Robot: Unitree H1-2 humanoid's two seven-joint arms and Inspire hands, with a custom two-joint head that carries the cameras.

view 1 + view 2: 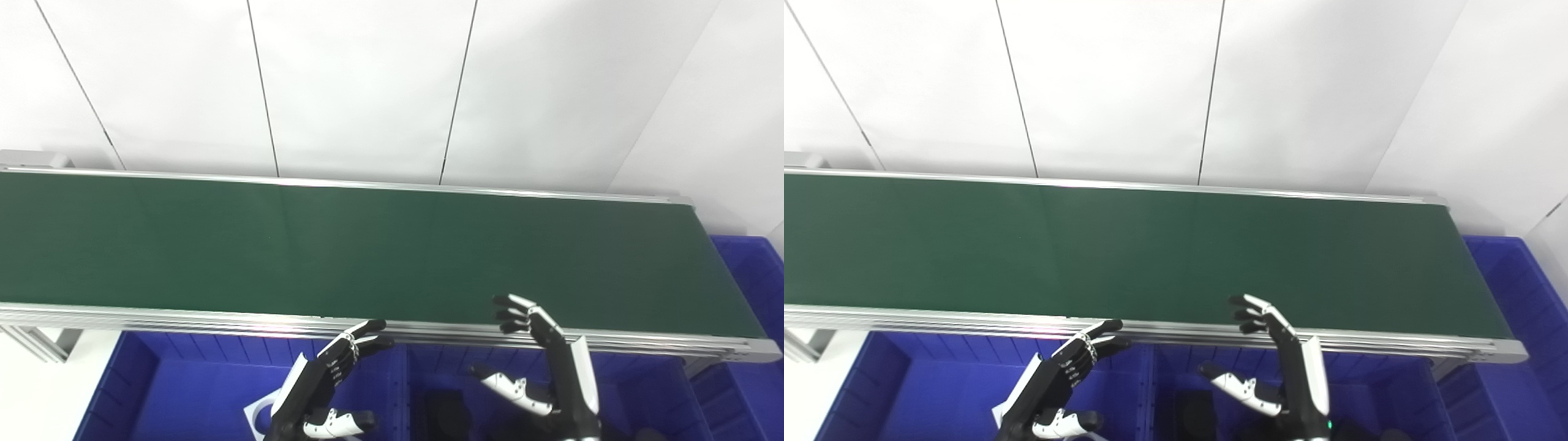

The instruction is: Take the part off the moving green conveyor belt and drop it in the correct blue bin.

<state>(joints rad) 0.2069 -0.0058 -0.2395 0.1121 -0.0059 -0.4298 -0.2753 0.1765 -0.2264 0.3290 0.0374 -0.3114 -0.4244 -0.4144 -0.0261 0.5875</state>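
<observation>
Belt (367,245) shows no part on it. L hand (321,383) & R hand (545,361) both empty w/ fingers spread, hovering over blue bins (202,392) at belt's near edge. Dark item (444,410) in middle bin.

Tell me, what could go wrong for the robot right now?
No part shows on the green conveyor belt yet, so one may slide in from the side and pass before a hand reaches it. Both the left hand and the right hand wait open, low over the blue bins, near the belt's metal rail; a quick reach might bump it. A missed part could ride off the belt's right end.
</observation>
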